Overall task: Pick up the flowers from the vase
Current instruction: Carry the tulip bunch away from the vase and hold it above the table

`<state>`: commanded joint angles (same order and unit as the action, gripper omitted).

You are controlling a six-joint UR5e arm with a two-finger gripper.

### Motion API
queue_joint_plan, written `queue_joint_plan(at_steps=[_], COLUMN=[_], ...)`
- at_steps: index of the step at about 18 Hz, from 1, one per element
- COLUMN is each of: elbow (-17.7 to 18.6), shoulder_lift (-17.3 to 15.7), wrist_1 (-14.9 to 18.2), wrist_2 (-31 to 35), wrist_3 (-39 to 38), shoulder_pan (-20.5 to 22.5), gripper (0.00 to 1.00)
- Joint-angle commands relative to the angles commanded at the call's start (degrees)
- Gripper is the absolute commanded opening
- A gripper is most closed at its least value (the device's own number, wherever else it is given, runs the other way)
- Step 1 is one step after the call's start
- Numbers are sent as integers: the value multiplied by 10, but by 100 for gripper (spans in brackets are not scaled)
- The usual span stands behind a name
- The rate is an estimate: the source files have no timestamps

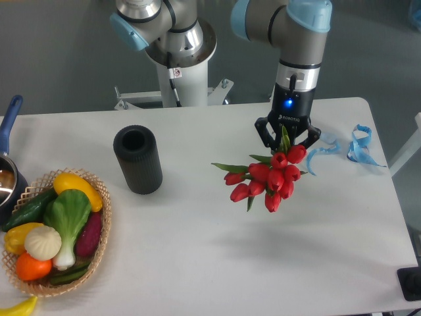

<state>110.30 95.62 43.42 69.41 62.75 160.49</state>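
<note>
The flowers [266, 179] are a bunch of red tulip buds with green leaves, hanging in the air right of the table's middle. My gripper [287, 140] is shut on the bunch from above, with the stems hidden between the fingers. The vase [138, 159], a matte black ribbed cylinder, stands upright left of centre with its round mouth empty. It is well apart from the flowers, to their left.
A wicker basket [99, 247] of vegetables sits at the front left corner. A dark pot with a blue handle [9, 118] is at the left edge. A light blue ribbon [355, 146] lies at the right. The arm's white base [184, 79] stands behind the table.
</note>
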Motion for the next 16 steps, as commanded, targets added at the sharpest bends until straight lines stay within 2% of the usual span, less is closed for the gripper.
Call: queue_joint_plan(at_steps=[7, 16], elbow=[-16, -10], shoulder_lift=[31, 33], wrist_1=[1, 1], wrist_2=[107, 137], wrist_3=[3, 29], shoulder_pan=[-47, -59], gripper=[3, 6])
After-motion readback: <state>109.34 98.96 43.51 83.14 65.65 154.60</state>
